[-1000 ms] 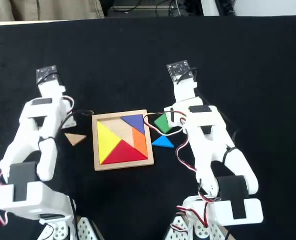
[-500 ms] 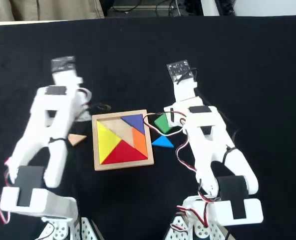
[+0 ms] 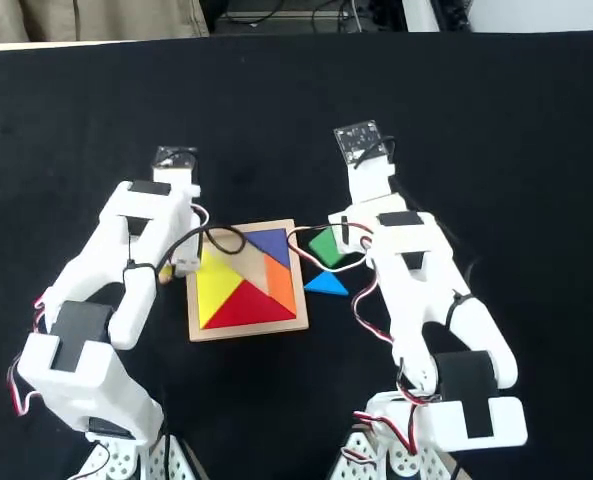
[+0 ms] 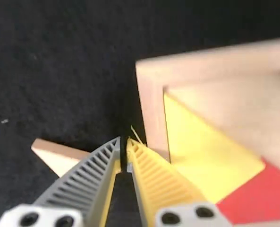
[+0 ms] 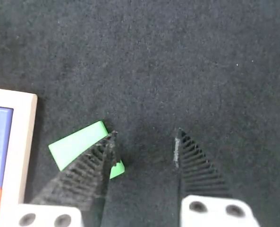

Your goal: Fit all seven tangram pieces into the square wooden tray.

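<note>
Yellow [image 3: 216, 280], red [image 3: 248, 305], orange [image 3: 279, 280], navy [image 3: 268, 243] seated in tray [image 3: 246, 331]; green [image 3: 324, 246], blue [image 3: 326, 283], tan [image 4: 59, 158] outside. Left tool [image 4: 123, 144] pinched together, empty; right tool [image 5: 144, 142] spread, empty.

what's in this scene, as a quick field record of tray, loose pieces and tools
tray: square wooden tray, partly filled
in tray: yellow triangle, red triangle, orange piece, dark blue triangle
loose: green wooden piece and light blue triangle on one side of tray; pale wooden triangle on the other
left tool: shut, by tray corner
right tool: open, at green piece
</note>
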`<state>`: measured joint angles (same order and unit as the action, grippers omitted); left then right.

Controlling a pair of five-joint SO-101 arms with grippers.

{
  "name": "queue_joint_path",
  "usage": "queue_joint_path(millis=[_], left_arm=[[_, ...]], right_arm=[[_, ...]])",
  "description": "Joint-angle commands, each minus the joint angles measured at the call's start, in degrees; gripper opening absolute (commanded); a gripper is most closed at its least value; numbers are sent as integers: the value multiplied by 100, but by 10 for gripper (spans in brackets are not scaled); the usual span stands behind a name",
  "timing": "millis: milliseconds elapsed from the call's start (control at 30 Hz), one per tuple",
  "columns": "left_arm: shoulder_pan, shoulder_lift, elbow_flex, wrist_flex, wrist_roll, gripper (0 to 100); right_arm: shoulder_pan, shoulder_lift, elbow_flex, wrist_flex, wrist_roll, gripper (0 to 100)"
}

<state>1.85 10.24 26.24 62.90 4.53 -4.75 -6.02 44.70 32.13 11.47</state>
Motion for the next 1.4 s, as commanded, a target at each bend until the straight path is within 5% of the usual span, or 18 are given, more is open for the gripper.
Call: queue_joint_path(millis=[0,200,400,500,767,933,1000,1200,1367], left_arm=[[-110,-193,92,334,-440,30],[-303,-536,848,378,-1776,30],[-1508,-1354,1253,378,-2673,30],[-1868,-1881,1174,651,-2813,32],[-1402,-3508,787,1486,-2787,36],[-1552,-3859,1077,1451,-2901,242],[-1789,-3851,1182,1336,-3569,302],[-2659,-3851,2097,-26,-7314,282],[-2677,-3851,2809,-1266,-7895,286]], right_arm=[[105,-13,-40,-114,53,191],[105,-4,-40,-114,53,191],[105,-4,-40,-114,53,191],[97,-4,-40,-114,53,191],[88,-4,-31,-105,53,191],[97,-4,13,-123,53,191],[105,-4,13,-123,53,191],[114,-13,13,-123,62,191],[114,-13,13,-123,62,191]])
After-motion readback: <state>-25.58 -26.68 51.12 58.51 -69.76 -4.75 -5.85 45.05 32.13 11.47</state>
